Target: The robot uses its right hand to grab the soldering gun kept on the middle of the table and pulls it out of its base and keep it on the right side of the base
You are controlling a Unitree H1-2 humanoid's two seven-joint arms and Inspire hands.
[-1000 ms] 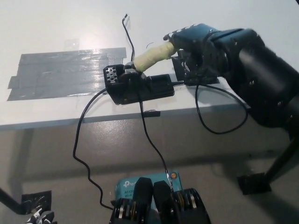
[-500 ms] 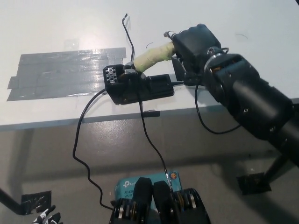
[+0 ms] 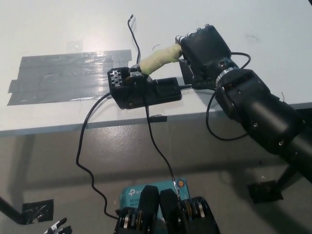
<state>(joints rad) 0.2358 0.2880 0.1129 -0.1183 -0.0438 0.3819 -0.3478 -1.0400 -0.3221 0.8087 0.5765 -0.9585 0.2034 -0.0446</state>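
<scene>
Head view. The soldering gun (image 3: pixel 158 59) sits near the front edge of the white table (image 3: pixel 58 29), roughly mid-width, its tip end seated in the black base (image 3: pixel 144 90) and its pale taped handle slanting up and to the right out of it. The black right hand (image 3: pixel 204 46) is at the upper end of that handle, touching or just over it. Whether the fingers are wrapped round the handle or only laid against it cannot be told, as the back of the hand hides them.

Handling judgement: the gun looks light and stiff. The tape wrap should give a non-slip hold, and the handle is the place to take it, well away from the metal tip. The tip end is hidden inside the base, so how tightly it is seated cannot be told. The base looks light enough to drag along if the pull is not in line with the handle's slant.

Surroundings: a thin black cord (image 3: pixel 226 119) loops from near the hand off the front edge, and may tug as the gun moves. Other black cables (image 3: pixel 80 141) drop from the base to the floor. A patch of grey tape (image 3: pixel 68 75) covers the table left of the base. The table right of the base, under the hand, holds a dark flat thing that is mostly hidden.

The white left hand (image 3: pixel 57 227) is only a sliver at the bottom left; its fingers are unreadable.
</scene>
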